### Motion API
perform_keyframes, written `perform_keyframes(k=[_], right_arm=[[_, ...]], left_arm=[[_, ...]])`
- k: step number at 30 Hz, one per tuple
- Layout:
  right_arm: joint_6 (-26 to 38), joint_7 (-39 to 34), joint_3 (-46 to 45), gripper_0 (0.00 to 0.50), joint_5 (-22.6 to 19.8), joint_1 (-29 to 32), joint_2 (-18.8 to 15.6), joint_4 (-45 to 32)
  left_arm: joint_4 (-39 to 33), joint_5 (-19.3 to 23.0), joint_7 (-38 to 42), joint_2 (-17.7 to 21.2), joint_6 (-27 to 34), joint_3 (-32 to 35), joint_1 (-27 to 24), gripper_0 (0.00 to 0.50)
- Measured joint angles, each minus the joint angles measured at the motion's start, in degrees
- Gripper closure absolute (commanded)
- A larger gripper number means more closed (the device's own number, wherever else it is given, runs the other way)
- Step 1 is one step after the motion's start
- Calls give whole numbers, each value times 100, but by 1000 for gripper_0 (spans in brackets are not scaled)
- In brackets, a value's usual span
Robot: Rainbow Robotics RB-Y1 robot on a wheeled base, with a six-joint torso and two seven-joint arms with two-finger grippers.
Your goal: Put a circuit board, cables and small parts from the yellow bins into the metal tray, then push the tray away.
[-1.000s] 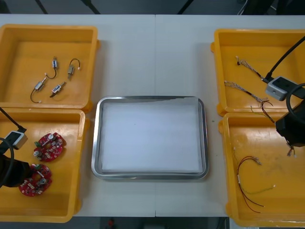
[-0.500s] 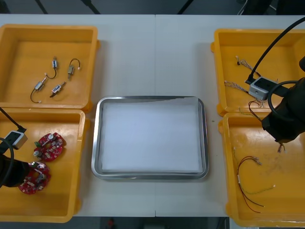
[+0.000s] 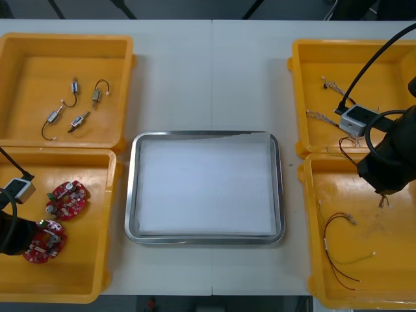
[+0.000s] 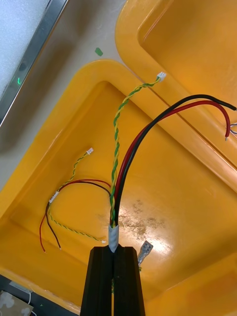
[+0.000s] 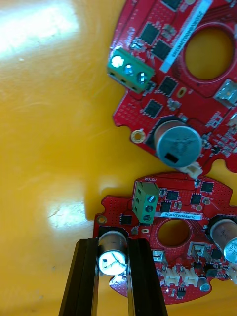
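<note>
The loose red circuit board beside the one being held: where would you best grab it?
Probably by the silver cylinder standing up from the loose circuit board, coming straight down from above. The board lies flat on the yellow bin floor, so its rim is hard to pinch, and the left gripper grips the neighbouring board by just such a cylinder.

bright even light glares off yellow bin (image 5: 44,29).

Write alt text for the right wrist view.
The right gripper, fingers shut on a red, black, green and yellow cable at its taped section, holds it over a yellow bin. A second cable of the same kind lies on the bin floor; the metal tray rim shows beyond the bin.
</note>
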Motion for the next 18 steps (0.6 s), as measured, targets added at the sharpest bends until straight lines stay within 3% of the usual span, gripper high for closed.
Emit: perform_keyframes(k=[4,13,18], right_arm=[[-1,0,0,500,0,-1,0,0],[-1,0,0,500,1,-1,-1,2],[-2,0,0,500,1,-1,-1,3]], left_arm=[[-32,88,0,261,-4,-7,0,500],[-241,795,0,841,-128,38,-1,500],[-358,1245,0,863,375,492,-1,500]])
